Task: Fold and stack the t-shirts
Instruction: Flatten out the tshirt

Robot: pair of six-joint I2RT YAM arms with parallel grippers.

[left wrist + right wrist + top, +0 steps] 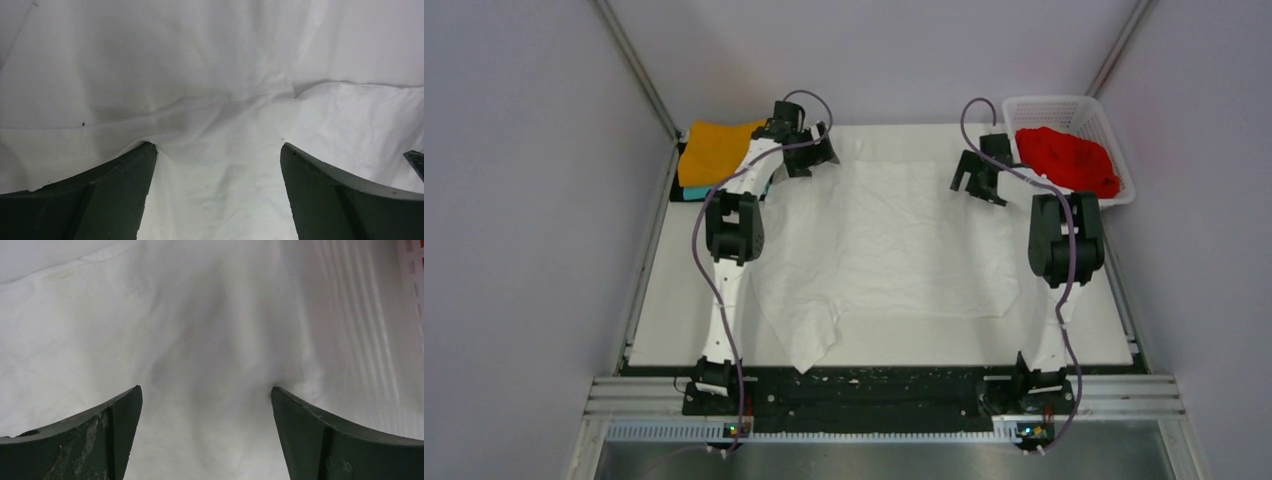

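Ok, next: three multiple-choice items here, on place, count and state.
1. Where is the red cloth t-shirt? A in the white plastic mesh basket; B spread mid-table; C hanging off the near edge.
2. How many shirts are stacked at the far left corner? A one; B two; C four.
3. The left gripper and right gripper are: A both open; B both shut; C one shut.
Answers: 1 A, it lies inside the basket. 2 B, orange t-shirt atop teal t-shirt. 3 A, jaws wide apart above the large white cloth t-shirt.
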